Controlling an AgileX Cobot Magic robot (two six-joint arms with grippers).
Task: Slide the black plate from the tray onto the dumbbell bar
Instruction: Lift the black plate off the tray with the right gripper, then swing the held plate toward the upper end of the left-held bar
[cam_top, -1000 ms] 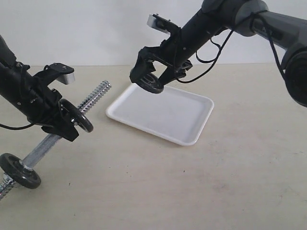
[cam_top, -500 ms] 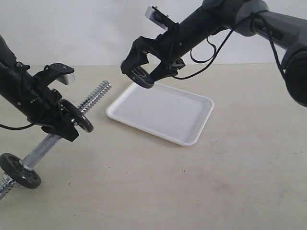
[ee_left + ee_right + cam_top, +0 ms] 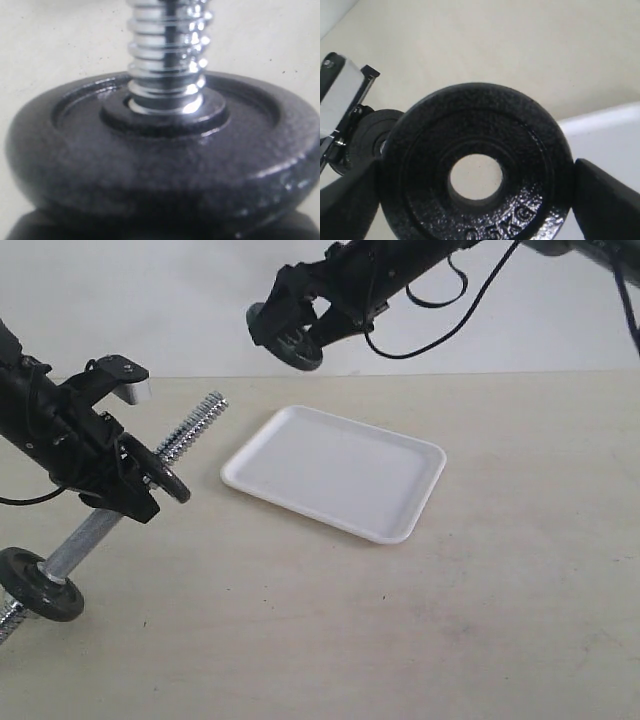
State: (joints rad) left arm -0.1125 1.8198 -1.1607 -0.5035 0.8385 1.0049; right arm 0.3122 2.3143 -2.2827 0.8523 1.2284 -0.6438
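Note:
My right gripper (image 3: 293, 335) is shut on the black plate (image 3: 300, 344), holding it high in the air beyond the white tray's (image 3: 335, 472) far left corner. In the right wrist view the plate (image 3: 480, 115) stands on edge between both fingers (image 3: 602, 200), its centre hole open. The dumbbell bar (image 3: 192, 430) slants with its threaded end raised towards the tray. My left gripper (image 3: 140, 485) is shut on it at a black disc (image 3: 165, 480). That disc (image 3: 160, 165) and the threaded rod (image 3: 167, 55) fill the left wrist view.
A second black disc (image 3: 40, 585) sits near the bar's low end at the table's left edge. The tray holds nothing. Bare beige table (image 3: 450, 620) spreads in front of and to the right of the tray. A white wall backs the table.
My right gripper has carried the black plate up and to the left, away from the tray. The left arm has shifted the bar slightly up and left.

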